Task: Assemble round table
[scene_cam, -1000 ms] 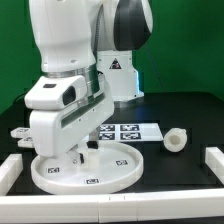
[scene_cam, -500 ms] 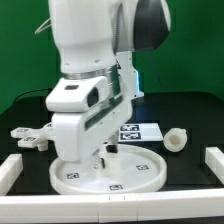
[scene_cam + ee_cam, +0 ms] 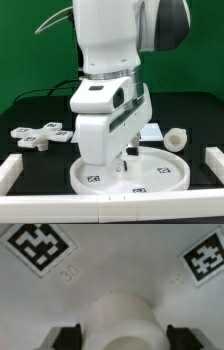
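The round disc (image 3: 166,178) lies flat on the black table, its rim and tags facing up. My gripper (image 3: 128,160) reaches down onto its middle. In the wrist view the disc's tagged surface (image 3: 112,272) fills the frame, and its raised central stub (image 3: 122,317) sits between my black fingers (image 3: 68,336), which press on both its sides; the gripper (image 3: 125,337) is shut on it. The short cylindrical leg (image 3: 175,140) lies on the table at the exterior view's right. The cross-shaped foot piece (image 3: 40,133) lies at the exterior view's left.
The marker board (image 3: 152,131) lies behind the disc, mostly hidden by my arm. White border rails stand at the left (image 3: 10,172), the right (image 3: 213,160) and along the front (image 3: 110,206). A green wall is behind.
My gripper and the round disc have slid together toward the exterior view's right, away from the foot piece and closer to the leg. The leg and foot piece have not moved.
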You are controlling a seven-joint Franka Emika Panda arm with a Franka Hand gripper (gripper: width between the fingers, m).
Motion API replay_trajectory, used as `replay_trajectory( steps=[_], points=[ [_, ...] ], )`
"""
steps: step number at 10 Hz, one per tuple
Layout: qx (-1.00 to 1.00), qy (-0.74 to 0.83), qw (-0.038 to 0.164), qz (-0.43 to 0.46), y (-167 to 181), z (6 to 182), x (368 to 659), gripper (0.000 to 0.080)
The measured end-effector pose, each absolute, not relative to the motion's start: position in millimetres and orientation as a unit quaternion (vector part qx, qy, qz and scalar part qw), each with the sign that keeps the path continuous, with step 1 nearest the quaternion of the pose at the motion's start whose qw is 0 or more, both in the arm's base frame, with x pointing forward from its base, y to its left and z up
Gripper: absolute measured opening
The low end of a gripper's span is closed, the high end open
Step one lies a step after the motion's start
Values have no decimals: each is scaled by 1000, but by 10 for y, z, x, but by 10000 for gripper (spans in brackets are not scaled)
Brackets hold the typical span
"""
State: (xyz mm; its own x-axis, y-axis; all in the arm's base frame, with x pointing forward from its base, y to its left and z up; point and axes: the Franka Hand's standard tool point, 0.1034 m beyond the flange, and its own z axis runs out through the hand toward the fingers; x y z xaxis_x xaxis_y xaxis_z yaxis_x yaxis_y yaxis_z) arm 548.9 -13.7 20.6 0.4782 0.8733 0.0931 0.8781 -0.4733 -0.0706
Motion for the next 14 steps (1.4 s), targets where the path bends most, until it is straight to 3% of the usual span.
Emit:
replay_trajectory(
  steps=[12, 13, 14],
  points=[
    [-874, -482, 62, -15, 204, 200, 5535, 408],
    [-874, -482, 62, -15, 202, 198, 5534, 570],
    [-874, -481, 62, -14, 171, 210, 5521, 635]
  ],
)
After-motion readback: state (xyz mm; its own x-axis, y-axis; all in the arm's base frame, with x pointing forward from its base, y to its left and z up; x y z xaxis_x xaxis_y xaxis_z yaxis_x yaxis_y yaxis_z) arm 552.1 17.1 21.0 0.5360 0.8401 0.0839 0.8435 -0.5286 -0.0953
